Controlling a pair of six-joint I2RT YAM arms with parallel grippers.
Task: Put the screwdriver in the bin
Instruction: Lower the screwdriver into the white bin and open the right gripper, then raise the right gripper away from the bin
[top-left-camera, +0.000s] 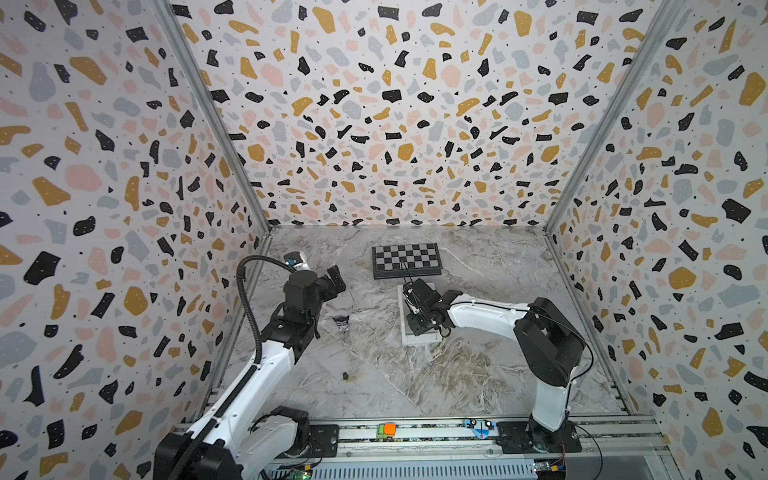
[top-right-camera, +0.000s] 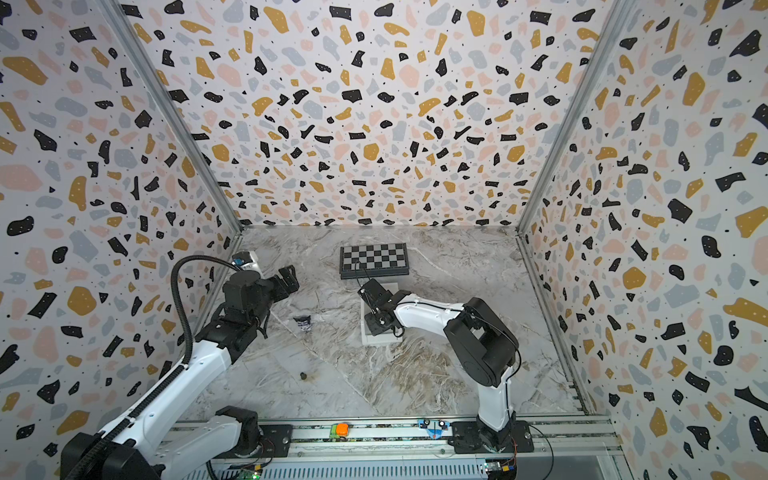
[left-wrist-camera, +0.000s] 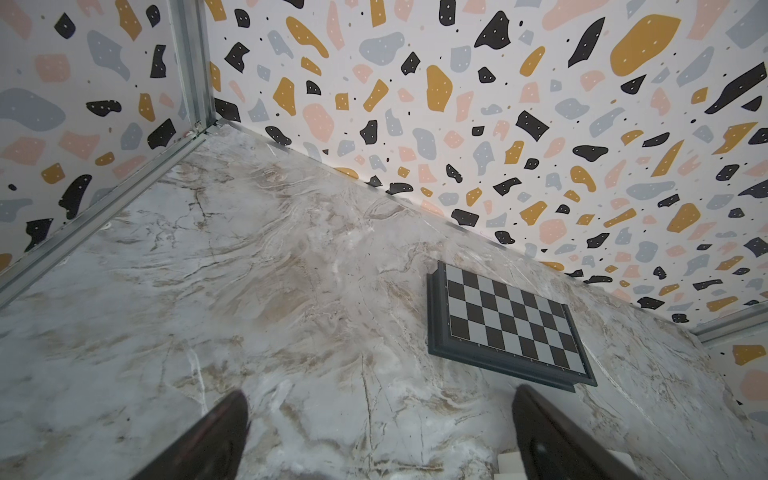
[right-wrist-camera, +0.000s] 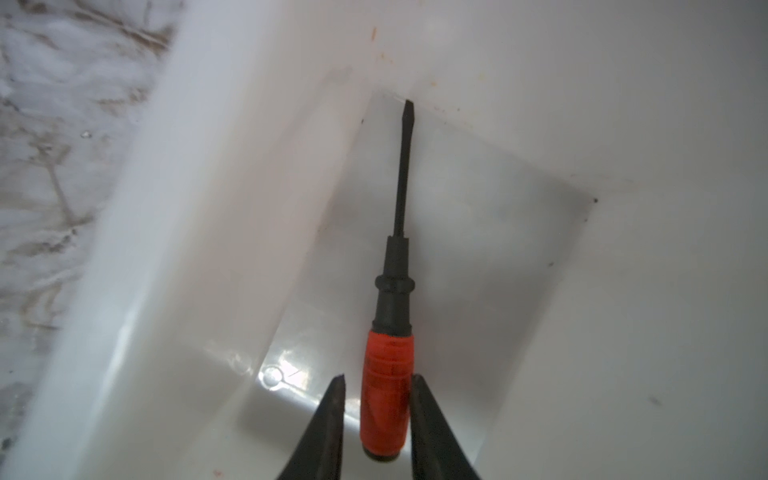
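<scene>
The screwdriver (right-wrist-camera: 392, 291), with a red-orange handle, black collar and thin dark shaft, lies inside the white bin (right-wrist-camera: 623, 124), its tip against a far corner of the floor. My right gripper (right-wrist-camera: 378, 376) reaches down into the bin and is open. The handle sits between its fingers with a gap showing on one side. In both top views the right gripper (top-left-camera: 413, 313) (top-right-camera: 374, 311) covers most of the bin (top-left-camera: 419, 338) (top-right-camera: 380, 338), and the screwdriver is hidden. My left gripper (top-left-camera: 336, 278) (left-wrist-camera: 382, 395) hangs open and empty over the marble, far left of the bin.
A black-and-grey chessboard (top-left-camera: 406, 259) (left-wrist-camera: 511, 324) lies just behind the bin. A small dark crumpled packet (top-left-camera: 341, 322) sits left of the bin, and a tiny dark lump (top-left-camera: 345, 376) lies nearer the front. Patterned walls close three sides.
</scene>
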